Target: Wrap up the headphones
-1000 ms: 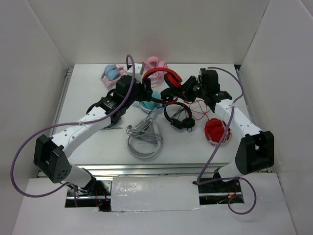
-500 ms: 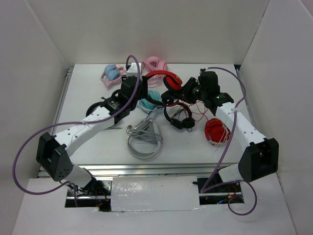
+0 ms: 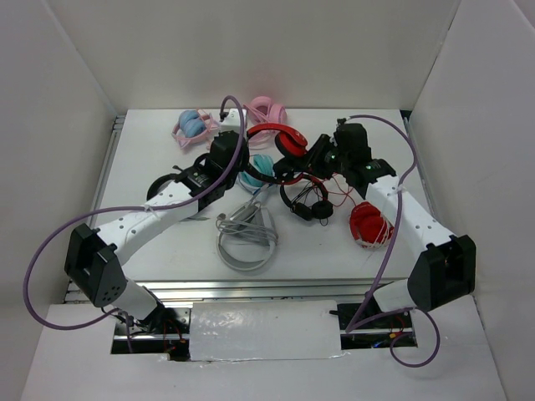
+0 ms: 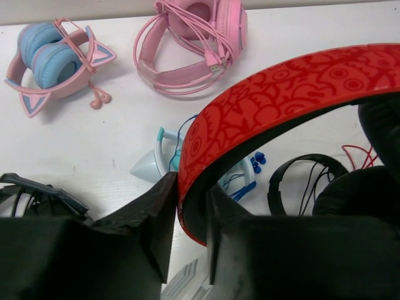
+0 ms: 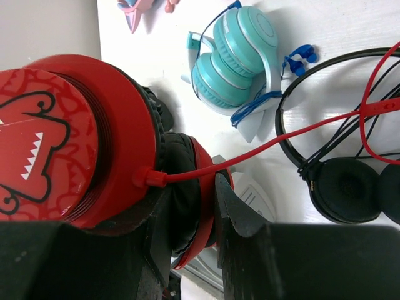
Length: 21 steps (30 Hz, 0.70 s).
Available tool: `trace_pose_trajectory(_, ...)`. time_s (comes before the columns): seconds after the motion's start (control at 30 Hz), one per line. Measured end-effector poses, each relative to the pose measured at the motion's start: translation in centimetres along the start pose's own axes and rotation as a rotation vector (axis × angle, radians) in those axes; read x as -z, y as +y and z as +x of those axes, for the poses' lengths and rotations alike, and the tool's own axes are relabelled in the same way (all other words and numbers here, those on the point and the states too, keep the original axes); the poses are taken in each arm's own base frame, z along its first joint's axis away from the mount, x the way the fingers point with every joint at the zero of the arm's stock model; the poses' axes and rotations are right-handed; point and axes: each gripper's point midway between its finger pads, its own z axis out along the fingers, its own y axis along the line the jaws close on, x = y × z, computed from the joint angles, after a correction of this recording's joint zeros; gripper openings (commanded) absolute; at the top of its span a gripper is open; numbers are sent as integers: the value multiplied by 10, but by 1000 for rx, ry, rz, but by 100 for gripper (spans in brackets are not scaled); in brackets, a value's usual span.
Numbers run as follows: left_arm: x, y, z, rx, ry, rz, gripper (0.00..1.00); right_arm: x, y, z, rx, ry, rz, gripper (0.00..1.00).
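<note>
A flat white counter [image 3: 142,180] sits boxed in by plain white walls [image 3: 251,50] at the back, left and right. A silver metal rail [image 3: 276,290] edges its near side. Lighting is even.

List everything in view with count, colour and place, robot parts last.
the headphones: one pair, red and black, back centre, held between both grippers
red cable: one, running right from its cup
teal headphones: one pair, centre
pink headphones: one pair, back centre
blue-and-pink headphones: one pair, back left
black headphones: one pair, centre right
small red headphones: one pair, whitish cord, right
grey headphones: one pair, front centre
table: one, white
left gripper: black, shut on the headphones
right gripper: black, shut on the headphones
</note>
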Motion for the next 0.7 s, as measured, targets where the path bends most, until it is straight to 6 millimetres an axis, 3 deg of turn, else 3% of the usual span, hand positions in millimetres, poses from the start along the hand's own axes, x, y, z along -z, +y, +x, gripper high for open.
trace_pose_trajectory(0.07, 0, 0, 0, -1, -1, -1, 14, 0, 1, 0, 2, 0, -3, 0)
trace_pose_trajectory(0.1, 0, 1, 0, 0, -1, -6, 0, 1, 1, 0, 4, 2, -6, 0)
trace_pose_trajectory(0.2, -1, 5, 2, -9, -1, -25, 0, 3, 7, 1, 25, 11, -40, 0)
trace_pose_trajectory(0.3, -1, 6, 2, -8, -4, -34, 0, 4, 9, 2, 46, 28, -62, 14)
trace_pose_trajectory(0.4, 1, 7, 1, -6, -6, -32, 0, 6, 9, 5, 68, 44, -73, 42)
trace_pose_trajectory(0.43, 3, 8, 0, -5, -8, -32, 0, 6, 10, 6, 75, 53, -83, 59)
trace_pose_trajectory(0.53, 11, 11, -10, 10, -31, -32, 0, 13, 21, 15, 125, 86, -138, 93)
trace_pose_trajectory(0.57, 14, 13, -14, 15, -41, -38, 0, 18, 27, 16, 145, 86, -160, 100)
trace_pose_trajectory(0.7, 21, 23, -27, 28, -65, -79, 0, 55, 57, 25, 285, 29, -269, 100)
